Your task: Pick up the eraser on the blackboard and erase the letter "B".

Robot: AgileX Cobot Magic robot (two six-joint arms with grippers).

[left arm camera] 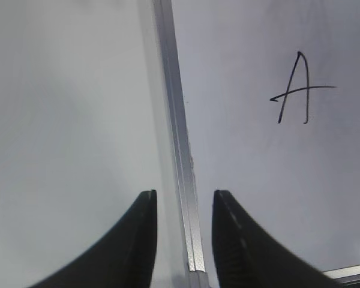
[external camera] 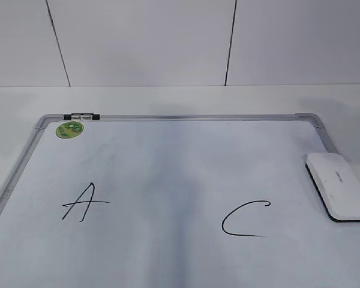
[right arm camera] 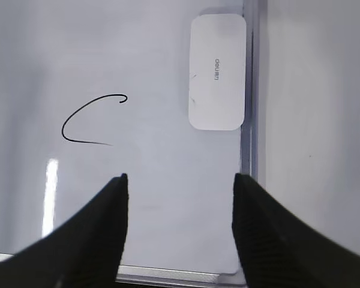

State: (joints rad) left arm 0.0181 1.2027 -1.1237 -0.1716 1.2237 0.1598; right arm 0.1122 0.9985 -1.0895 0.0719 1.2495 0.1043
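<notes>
Resting flat, rounded white eraser (external camera: 338,185) seemingly plastic.

Left gripper (left arm camera: 185,207) open, jaws slightly apart, holding nothing. Right gripper (right arm camera: 180,189) open wider, also holding nothing. Neither arm shows in exterior view.

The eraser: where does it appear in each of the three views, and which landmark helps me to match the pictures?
Exterior view: the eraser lies at the right edge of the blackboard, right of the letter C.
Left wrist view: not in it; only the letter A and the frame show.
Right wrist view: the eraser lies at the upper right, against the frame.
Shared landmark: the letter C, in the exterior and right wrist views.
</notes>
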